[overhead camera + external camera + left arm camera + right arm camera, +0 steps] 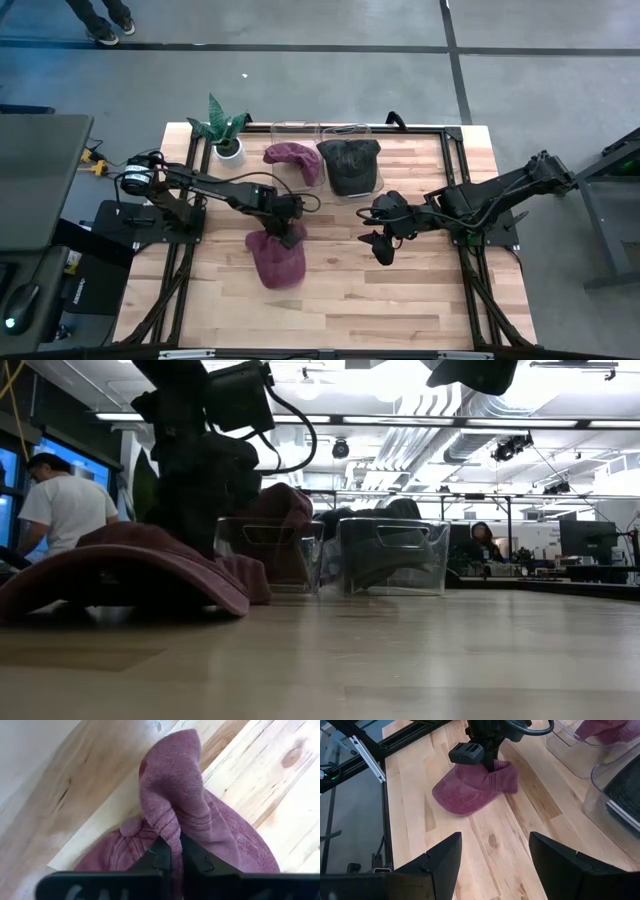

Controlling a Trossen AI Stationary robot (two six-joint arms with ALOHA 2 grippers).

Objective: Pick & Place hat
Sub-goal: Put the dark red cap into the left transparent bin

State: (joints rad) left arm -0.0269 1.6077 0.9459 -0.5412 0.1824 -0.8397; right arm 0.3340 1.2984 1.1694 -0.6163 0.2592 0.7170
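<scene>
A maroon cap [277, 262] lies on the table at mid-left, its brim [120, 575] resting on the wood. My left gripper [287, 232] stands over the cap's far end, shut on it [175, 854]. My right gripper [380, 240] hovers open to the cap's right, touching nothing; its two fingers frame the cap [470, 790] in the right wrist view. Another maroon hat [293, 158] sits in the left clear bin [295, 128], and a dark grey hat [350, 165] sits in the right clear bin [350, 128]. My left gripper pinches a raised fold of the cap's crown [172, 822], beside the top button [131, 826], between its two fingers. The fingers come from above, pointing down. The fold stands up bunched in the hold, while the brim and the rest of the cap lie on the table.
A potted plant [225, 135] stands at the far left corner beside the bins. The two bins [390, 555] stand side by side along the far edge. Bare wood lies near and to the right of the cap. People show in the room beyond the table.
</scene>
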